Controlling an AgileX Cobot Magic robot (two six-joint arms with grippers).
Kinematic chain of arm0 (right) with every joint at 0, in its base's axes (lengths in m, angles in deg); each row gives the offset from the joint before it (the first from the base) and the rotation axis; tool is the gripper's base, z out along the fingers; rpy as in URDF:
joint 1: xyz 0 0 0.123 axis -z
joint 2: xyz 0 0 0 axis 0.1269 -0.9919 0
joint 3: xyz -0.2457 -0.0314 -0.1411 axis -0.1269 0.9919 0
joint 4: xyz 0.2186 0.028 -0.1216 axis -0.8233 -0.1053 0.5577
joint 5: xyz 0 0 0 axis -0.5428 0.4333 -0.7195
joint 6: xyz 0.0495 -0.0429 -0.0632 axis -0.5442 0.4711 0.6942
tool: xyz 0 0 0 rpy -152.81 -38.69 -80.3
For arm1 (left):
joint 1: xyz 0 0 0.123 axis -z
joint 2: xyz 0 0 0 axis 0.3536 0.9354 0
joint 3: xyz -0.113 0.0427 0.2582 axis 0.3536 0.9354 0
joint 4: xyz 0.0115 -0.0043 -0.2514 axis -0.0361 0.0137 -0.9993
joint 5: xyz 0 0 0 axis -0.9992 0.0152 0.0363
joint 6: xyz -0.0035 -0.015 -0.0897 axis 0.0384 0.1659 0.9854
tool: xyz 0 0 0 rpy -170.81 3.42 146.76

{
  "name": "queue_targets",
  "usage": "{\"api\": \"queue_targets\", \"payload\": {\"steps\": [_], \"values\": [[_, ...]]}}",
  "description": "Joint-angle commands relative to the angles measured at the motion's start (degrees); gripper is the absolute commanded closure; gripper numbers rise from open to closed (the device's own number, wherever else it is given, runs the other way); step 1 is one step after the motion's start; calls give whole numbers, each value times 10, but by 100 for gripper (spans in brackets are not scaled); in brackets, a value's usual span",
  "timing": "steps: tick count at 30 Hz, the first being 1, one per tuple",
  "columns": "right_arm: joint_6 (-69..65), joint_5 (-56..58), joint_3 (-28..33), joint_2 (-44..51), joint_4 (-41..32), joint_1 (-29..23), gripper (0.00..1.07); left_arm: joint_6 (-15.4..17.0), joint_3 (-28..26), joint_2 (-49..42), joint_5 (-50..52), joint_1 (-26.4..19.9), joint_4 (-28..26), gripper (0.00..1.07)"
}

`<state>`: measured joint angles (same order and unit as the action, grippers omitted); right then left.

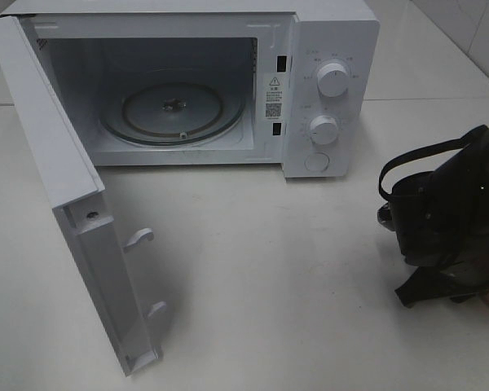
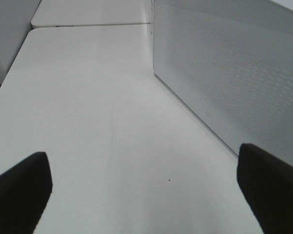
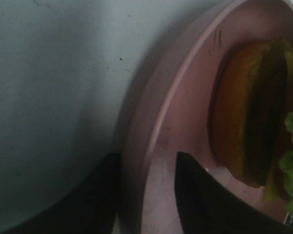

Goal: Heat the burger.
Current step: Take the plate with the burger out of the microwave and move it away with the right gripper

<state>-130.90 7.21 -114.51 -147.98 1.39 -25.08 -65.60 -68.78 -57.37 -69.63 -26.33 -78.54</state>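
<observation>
The burger lies on a round pink plate, its golden-brown bun, dark patty and green lettuce seen close up in the right wrist view. My right gripper straddles the plate's rim, one dark finger outside it and one finger inside, with a gap beside the rim. In the exterior high view the black right arm sits at the right edge and hides the burger. My left gripper is wide open over bare table with nothing between its fingers.
The white microwave stands at the back with its door swung fully open to the left and a glass turntable inside. The door's outer face runs beside the left gripper. White table lies in front.
</observation>
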Motion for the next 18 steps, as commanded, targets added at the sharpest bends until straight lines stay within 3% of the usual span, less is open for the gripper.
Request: {"api": "queue_targets", "payload": {"steps": [1,4,13,16,18], "values": [[17,-15,1,-2,-21,2,54,-1,1,-14,2,-1,0,9],[38,-14,1,10,-40,2,48,-1,1,-14,2,-1,0,9],[113,-30,1,107,-83,2,46,-1,1,-14,2,-1,0,9],[179,-50,1,143,-123,2,42,-1,1,-14,2,-1,0,9],[242,-66,1,180,-187,2,34,-1,1,-14,2,-1,0,9]]}}
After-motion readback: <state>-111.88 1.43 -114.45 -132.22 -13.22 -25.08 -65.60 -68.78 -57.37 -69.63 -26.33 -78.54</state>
